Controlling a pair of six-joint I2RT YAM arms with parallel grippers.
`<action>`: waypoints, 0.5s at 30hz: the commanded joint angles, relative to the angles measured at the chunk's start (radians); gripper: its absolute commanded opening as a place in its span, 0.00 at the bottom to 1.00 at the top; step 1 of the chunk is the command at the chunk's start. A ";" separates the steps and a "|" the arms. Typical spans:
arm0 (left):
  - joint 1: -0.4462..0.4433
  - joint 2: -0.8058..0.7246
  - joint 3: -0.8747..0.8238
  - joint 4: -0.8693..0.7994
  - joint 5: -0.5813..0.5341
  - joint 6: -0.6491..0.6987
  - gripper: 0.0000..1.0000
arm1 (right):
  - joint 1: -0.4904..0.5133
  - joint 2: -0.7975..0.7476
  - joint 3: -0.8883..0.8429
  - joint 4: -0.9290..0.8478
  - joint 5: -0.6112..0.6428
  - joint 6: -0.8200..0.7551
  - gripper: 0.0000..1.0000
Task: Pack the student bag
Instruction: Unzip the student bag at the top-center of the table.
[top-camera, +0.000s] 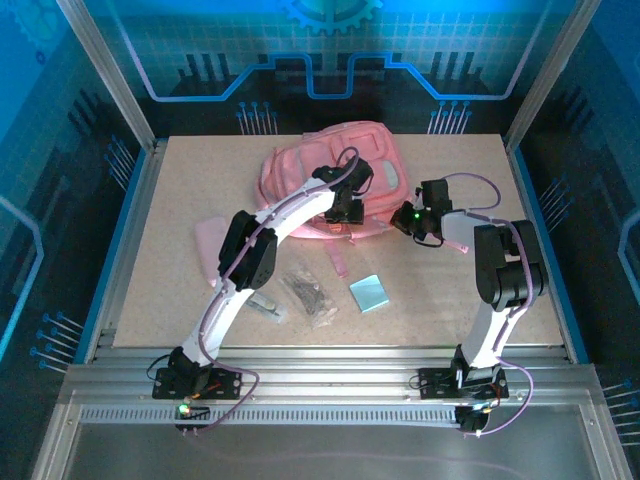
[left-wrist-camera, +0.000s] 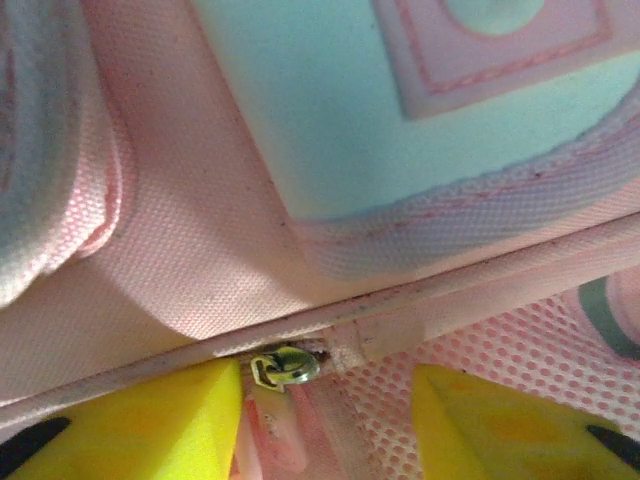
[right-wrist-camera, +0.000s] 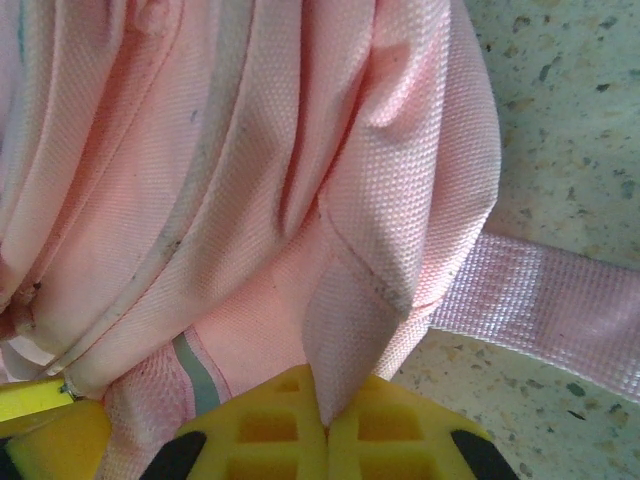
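While right fingers (right-wrist-camera: 280, 432) clamp a student bag (top-camera: 330, 180) fold, left fingers (left-wrist-camera: 170, 420) sit apart astride zip pull (left-wrist-camera: 285, 367); blue pad (top-camera: 370, 293), packet (top-camera: 308, 296) lie unpacked on bench (top-camera: 200, 180).

The student bag (right-wrist-camera: 250, 200) is matt woven cloth — its zip pull (left-wrist-camera: 285, 366) shiny metal.

Overhead view: dim, with a blue cast from the glowing rear panels (top-camera: 330, 50) at 12 o'clock; soft shadows lie on the worktop (top-camera: 420, 310). Left wrist view: soft focus, teal tint toward 12 o'clock. Right wrist view: bright, student bag (right-wrist-camera: 250, 200) weave sharp.
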 joint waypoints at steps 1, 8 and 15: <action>-0.014 0.090 0.017 -0.120 0.000 0.011 0.39 | 0.015 0.014 -0.015 -0.004 -0.030 0.003 0.00; -0.014 0.202 0.066 -0.263 -0.017 0.060 0.36 | 0.015 0.012 -0.018 0.013 -0.034 0.019 0.00; -0.010 0.188 0.035 -0.251 -0.022 0.070 0.09 | 0.009 0.004 -0.017 0.017 -0.034 0.027 0.00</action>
